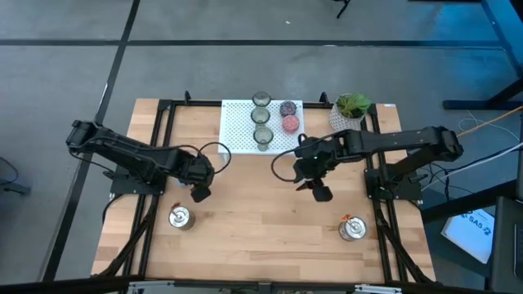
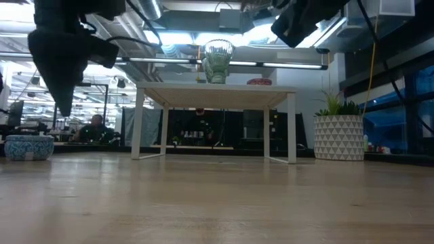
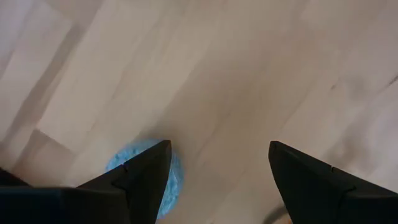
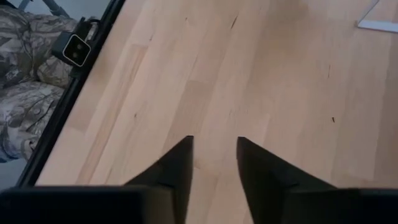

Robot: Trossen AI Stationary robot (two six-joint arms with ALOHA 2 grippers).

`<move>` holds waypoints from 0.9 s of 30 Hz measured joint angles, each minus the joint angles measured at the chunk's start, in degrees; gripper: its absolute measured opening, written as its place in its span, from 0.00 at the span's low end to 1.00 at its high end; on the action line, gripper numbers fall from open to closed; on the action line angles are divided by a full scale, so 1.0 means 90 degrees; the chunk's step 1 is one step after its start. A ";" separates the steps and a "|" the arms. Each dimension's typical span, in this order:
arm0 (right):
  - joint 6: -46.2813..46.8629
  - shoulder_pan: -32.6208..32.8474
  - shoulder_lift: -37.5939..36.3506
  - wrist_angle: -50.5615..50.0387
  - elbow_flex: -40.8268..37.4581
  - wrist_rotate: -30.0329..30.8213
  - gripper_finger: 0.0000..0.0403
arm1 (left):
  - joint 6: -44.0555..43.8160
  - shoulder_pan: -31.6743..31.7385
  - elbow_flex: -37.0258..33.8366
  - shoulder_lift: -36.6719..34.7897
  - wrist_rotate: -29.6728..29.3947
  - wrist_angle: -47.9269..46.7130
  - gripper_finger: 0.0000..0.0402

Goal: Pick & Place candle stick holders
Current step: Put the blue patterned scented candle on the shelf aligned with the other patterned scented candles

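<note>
While five holders (image 1: 261, 121) sat on the white rack (image 1: 237, 122) at upper centre, the left gripper (image 3: 214, 180) hovered, fingers apart, over the blue holder (image 3: 146, 177), likely to grasp it; the right gripper (image 4: 214, 168) hung empty, fingers slightly apart.

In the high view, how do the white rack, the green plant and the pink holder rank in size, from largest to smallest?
1. white rack
2. green plant
3. pink holder

Rack (image 1: 241, 126): far centre of the table (image 1: 261, 224).
On rack: five holders (image 1: 261, 137), in two rows.
Plant pot (image 1: 351, 108): just right of rack.
Near left: one holder (image 1: 180, 217).
Near right: another holder (image 1: 351, 230).
</note>
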 joint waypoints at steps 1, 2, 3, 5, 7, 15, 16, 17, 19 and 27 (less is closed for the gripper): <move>0.0000 0.0007 0.0043 0.0044 0.0000 0.0000 0.35 | -0.0016 -0.0002 0.0000 -0.0044 0.0035 -0.0092 0.67; 0.0000 0.0007 0.0084 0.0086 0.0000 0.0001 0.38 | -0.0079 -0.0004 0.0000 -0.0104 0.0038 -0.0239 0.67; 0.0000 0.0007 0.0114 0.0101 0.0000 0.0002 0.41 | -0.0171 -0.0005 0.0000 -0.0158 0.0052 -0.0445 0.67; 0.0000 0.0007 0.0162 0.0141 0.0000 0.0002 0.46 | -0.0365 -0.0002 0.0000 -0.0230 0.0053 -0.0860 0.67; 0.0000 0.0007 0.0203 0.0202 0.0000 0.0002 0.51 | -0.0585 0.0016 0.0000 -0.0277 0.0054 -0.1273 0.67; -0.0002 0.0007 0.0257 0.0209 0.0000 0.0007 0.61 | -0.0736 0.0444 -0.0587 -0.0415 0.0452 -0.1137 0.72; 0.0000 0.0014 0.0257 0.0205 0.0000 0.0007 0.62 | -0.0613 0.0507 -0.0693 -0.0434 0.0500 -0.0935 0.74; 0.0000 0.0019 0.0257 0.0200 0.0000 0.0012 0.62 | -0.0498 0.0563 -0.0769 -0.0455 0.0525 -0.0797 0.75; -0.0002 0.0026 0.0257 0.0203 0.0000 0.0012 0.63 | -0.0353 0.0668 -0.0927 -0.0451 0.0529 -0.0634 0.77; -0.0002 0.0026 0.0257 0.0213 0.0000 0.0012 0.64 | -0.0154 0.1043 -0.1259 -0.0451 0.0286 -0.0204 0.80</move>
